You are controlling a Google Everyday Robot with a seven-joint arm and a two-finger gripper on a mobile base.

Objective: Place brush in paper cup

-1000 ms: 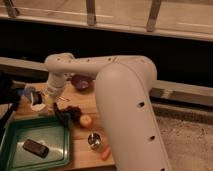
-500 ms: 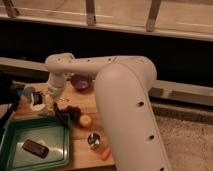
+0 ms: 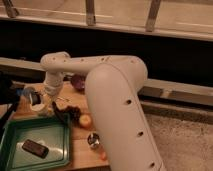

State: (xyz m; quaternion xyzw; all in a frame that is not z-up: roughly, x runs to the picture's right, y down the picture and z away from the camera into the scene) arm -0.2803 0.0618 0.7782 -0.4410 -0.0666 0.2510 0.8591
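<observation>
Behind the wooden tabletop (image 3: 82,150) runs a dark wall band with pale ledges and metal posts above it, and speckled flooring lies to the right. Largest in view is the robot's white arm (image 3: 117,110), which rises from the lower right, bends at the elbow and reaches left across the surface. A green tray (image 3: 55,142) sits at the lower left with a dark flat rectangular object (image 3: 35,148) lying in it. A purple bowl (image 3: 78,82) stands at the far side of the tabletop, partly behind the arm. The gripper (image 3: 51,103) hangs below the wrist near the tray's far right corner, fingers pressed together; the brush (image 3: 60,114) slants down from it as a thin dark shape, apparently pinched there. The paper cup (image 3: 38,104) stands just left of the gripper, beside a blue cup (image 3: 28,92). An orange-yellow round item (image 3: 85,120) and a small shiny metal cup (image 3: 93,140) sit nearer the front.
</observation>
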